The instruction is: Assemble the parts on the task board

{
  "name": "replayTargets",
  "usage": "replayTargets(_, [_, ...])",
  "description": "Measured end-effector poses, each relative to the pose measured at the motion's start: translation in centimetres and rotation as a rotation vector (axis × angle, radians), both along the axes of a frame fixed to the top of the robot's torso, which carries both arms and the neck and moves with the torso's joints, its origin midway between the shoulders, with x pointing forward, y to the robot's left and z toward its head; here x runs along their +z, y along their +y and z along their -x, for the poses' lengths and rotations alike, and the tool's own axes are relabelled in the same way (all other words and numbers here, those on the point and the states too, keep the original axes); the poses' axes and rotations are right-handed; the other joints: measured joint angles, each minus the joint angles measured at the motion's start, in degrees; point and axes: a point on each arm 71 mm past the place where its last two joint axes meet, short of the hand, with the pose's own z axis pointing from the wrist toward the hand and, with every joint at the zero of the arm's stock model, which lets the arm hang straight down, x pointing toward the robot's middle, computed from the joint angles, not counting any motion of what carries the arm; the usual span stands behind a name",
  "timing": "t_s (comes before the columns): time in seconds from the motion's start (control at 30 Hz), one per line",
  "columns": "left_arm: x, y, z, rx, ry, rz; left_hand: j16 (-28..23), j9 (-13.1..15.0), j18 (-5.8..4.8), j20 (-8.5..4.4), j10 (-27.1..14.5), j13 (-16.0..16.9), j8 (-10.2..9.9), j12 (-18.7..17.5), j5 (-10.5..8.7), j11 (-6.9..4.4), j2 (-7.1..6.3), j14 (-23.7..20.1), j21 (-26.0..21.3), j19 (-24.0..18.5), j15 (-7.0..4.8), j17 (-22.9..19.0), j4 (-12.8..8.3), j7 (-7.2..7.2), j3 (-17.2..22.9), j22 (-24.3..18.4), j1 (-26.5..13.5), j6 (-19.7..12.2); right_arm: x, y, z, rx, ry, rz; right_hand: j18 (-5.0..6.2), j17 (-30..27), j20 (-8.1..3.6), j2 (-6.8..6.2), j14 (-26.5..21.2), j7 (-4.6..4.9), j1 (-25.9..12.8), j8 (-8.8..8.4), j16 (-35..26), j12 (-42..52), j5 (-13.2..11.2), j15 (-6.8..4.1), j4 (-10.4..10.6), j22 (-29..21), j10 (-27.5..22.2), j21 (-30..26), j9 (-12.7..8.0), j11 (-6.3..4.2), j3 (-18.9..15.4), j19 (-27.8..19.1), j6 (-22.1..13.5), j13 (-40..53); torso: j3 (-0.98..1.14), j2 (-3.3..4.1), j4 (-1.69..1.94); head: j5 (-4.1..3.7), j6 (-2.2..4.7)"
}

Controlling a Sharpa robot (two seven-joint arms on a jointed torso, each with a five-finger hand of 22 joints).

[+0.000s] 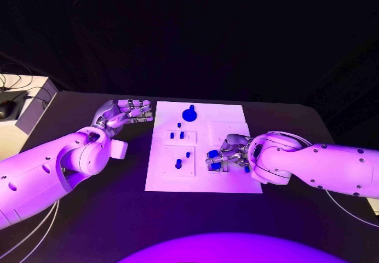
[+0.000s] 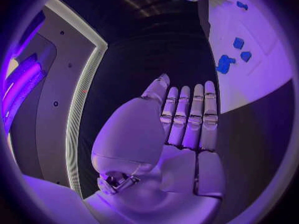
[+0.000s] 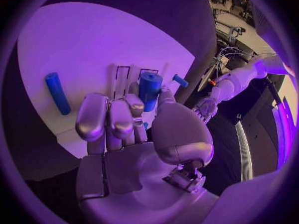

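The white task board (image 1: pixel 204 178) lies in the middle of the black table. My right hand (image 1: pixel 230 155) is over the board's right side and grips a short blue cylinder (image 3: pixel 149 89) between thumb and fingers. A long blue rod (image 3: pixel 57 93) lies flat on the board beside that hand. A large round blue part (image 1: pixel 189 114) stands near the far edge, and several small blue pegs (image 1: pixel 178 135) stand in the left half. My left hand (image 1: pixel 126 112) hovers off the board's far left corner, fingers (image 2: pixel 187 119) straight and apart from any part.
A pale box (image 1: pixel 28 107) with cables sits past the table's left edge. Bare black table (image 1: pixel 118 208) lies in front of and beside the board. In the left wrist view the board (image 2: pixel 255 84) with blue parts (image 2: pixel 224 63) is beyond the fingertips.
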Motion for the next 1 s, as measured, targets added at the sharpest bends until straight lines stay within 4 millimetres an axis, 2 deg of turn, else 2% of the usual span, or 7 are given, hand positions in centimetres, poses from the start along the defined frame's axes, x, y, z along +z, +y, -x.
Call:
replayTargets(0.9, [-0.01,0.02,0.00,0.000,0.002,0.000,0.0,0.0,-0.01,0.00,0.0,0.0,0.0,0.0,0.00,0.00,0.00,0.0,0.0,0.0,0.00,0.0,0.0,0.00,0.0,0.0,0.0,0.0,-0.08,0.03,0.12,0.003,-0.009,0.002,-0.02,0.1,0.00,0.06,0.0,-0.11,0.1,0.33,0.0,-0.3,-0.3,0.00,0.1,0.0,-0.1,0.0,0.1,0.07,0.2,0.0,0.1,-0.2,0.00,0.01,0.01,0.18,-0.05])
replayTargets(0.97, [-0.01,0.03,0.00,0.000,0.002,0.000,0.0,0.0,0.00,0.00,0.0,0.0,0.0,0.0,0.00,0.00,0.00,0.0,0.0,0.0,0.00,0.0,0.0,0.00,0.0,0.0,0.0,0.0,-0.09,0.04,0.10,0.004,-0.009,0.003,-0.03,0.0,0.00,0.05,0.0,-0.03,0.1,0.12,0.0,-0.3,-1.1,0.00,0.1,0.0,-0.1,-0.2,0.1,0.06,0.2,0.0,0.2,-0.2,-0.01,0.01,0.01,0.18,-0.08])
replayTargets(1.0, [-0.01,0.03,0.00,0.000,0.002,0.000,0.0,0.0,0.00,0.00,0.0,0.0,0.0,0.0,0.00,0.00,0.00,0.0,0.0,0.0,0.00,0.0,0.0,0.00,0.0,0.0,0.0,0.0,-0.09,0.04,0.09,0.004,-0.009,0.003,-0.04,0.0,0.00,0.04,0.0,-0.03,0.0,0.11,0.0,-0.5,-2.4,0.01,0.2,0.0,-0.1,-0.2,0.2,0.05,0.3,0.0,0.2,-0.3,-0.01,0.01,0.01,0.23,-0.09])
